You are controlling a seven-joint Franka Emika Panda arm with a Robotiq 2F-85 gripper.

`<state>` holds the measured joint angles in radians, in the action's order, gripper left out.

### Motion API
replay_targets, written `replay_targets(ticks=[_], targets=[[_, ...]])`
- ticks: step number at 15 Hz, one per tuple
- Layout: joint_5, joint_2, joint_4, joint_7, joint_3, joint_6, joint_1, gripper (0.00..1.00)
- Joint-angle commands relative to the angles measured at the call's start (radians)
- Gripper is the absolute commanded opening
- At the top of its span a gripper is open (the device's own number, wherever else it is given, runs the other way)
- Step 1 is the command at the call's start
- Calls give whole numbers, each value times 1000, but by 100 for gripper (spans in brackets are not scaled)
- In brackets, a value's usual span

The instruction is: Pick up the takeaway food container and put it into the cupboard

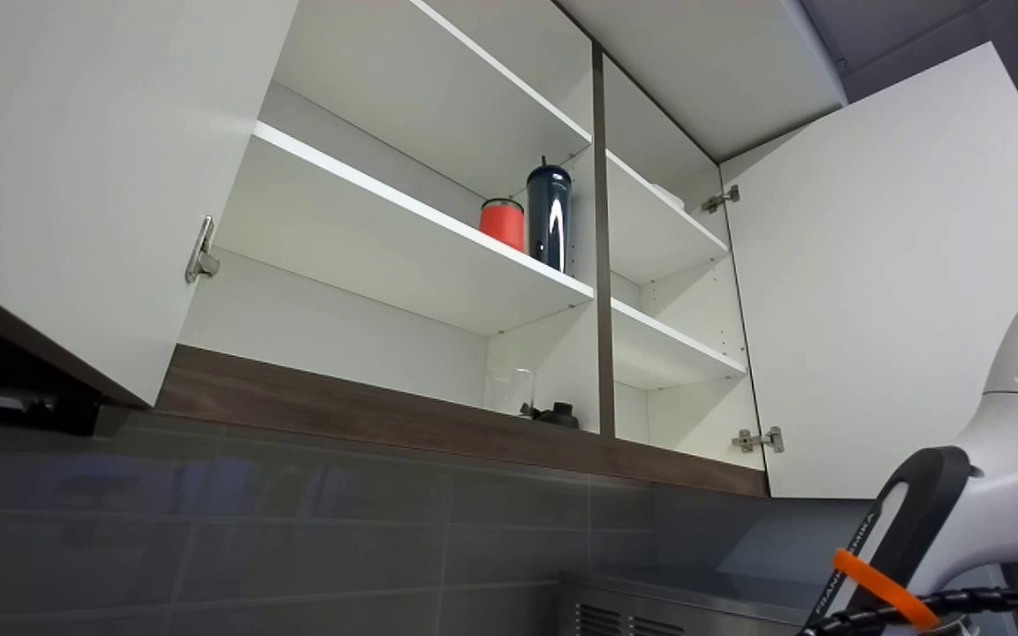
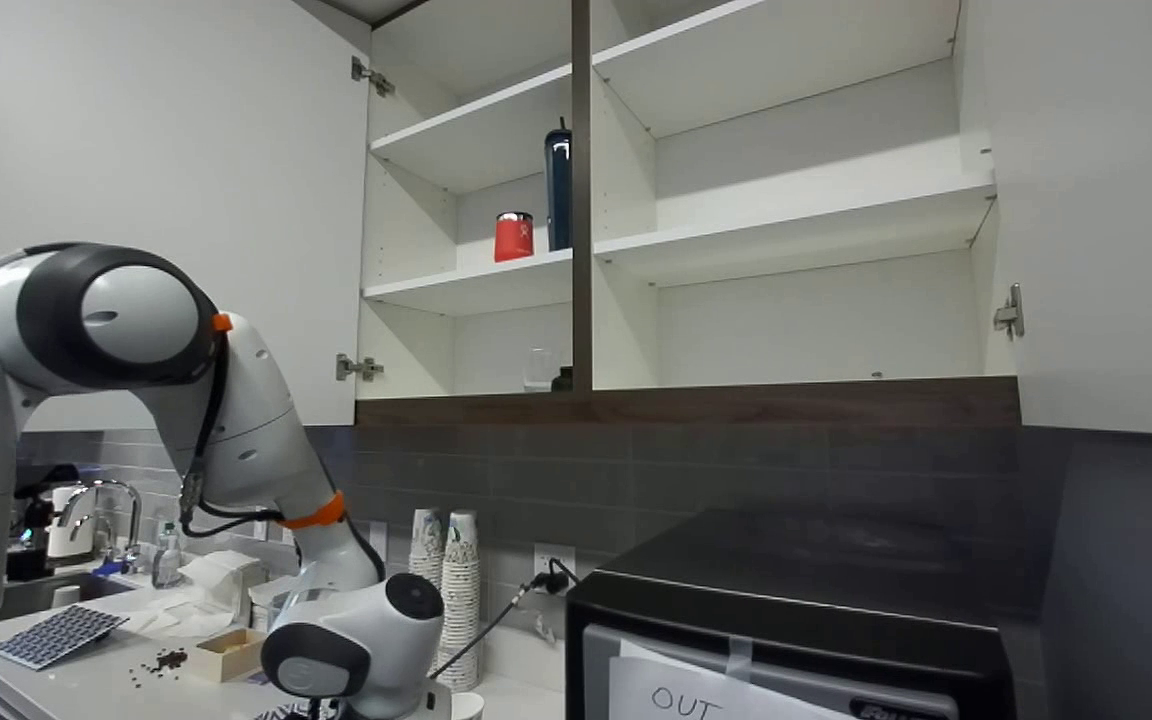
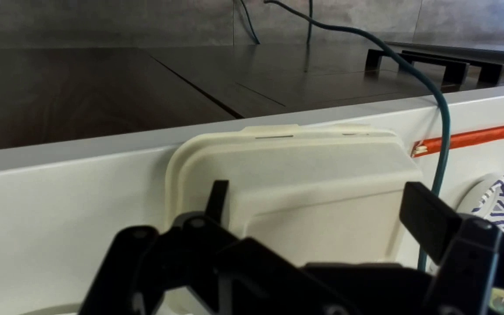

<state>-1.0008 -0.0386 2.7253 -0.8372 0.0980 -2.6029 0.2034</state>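
Observation:
The takeaway food container (image 3: 322,227) is a cream clamshell box, lying closed on the white counter near its edge in the wrist view. It does not show in the exterior views. My gripper (image 3: 315,201) is open, with its fingers wide apart over the container. The left finger is over the lid's left part and the right finger is at its right side. I cannot tell whether they touch it. The white cupboard (image 1: 385,389) stands with its doors open in both exterior views; its brown bottom edge (image 2: 796,402) is above the counter.
A red cup (image 1: 502,224) and dark bottle (image 1: 549,216) stand on a cupboard shelf. A black appliance (image 2: 796,600) and stacked paper cups (image 2: 461,600) stand below. A green cable (image 3: 442,131), an orange packet (image 3: 470,140) and a patterned cup (image 3: 503,201) are right of the container.

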Motion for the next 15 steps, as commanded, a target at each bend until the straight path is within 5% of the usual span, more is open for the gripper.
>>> replay_targets(ticks=[1,7,15], targets=[[-6,19,-8,-2,0,0,0,100],[-42,112,-65,-11,5,9,-7,100],[-222,237,-185,-149,-8,-43,-5,100]])
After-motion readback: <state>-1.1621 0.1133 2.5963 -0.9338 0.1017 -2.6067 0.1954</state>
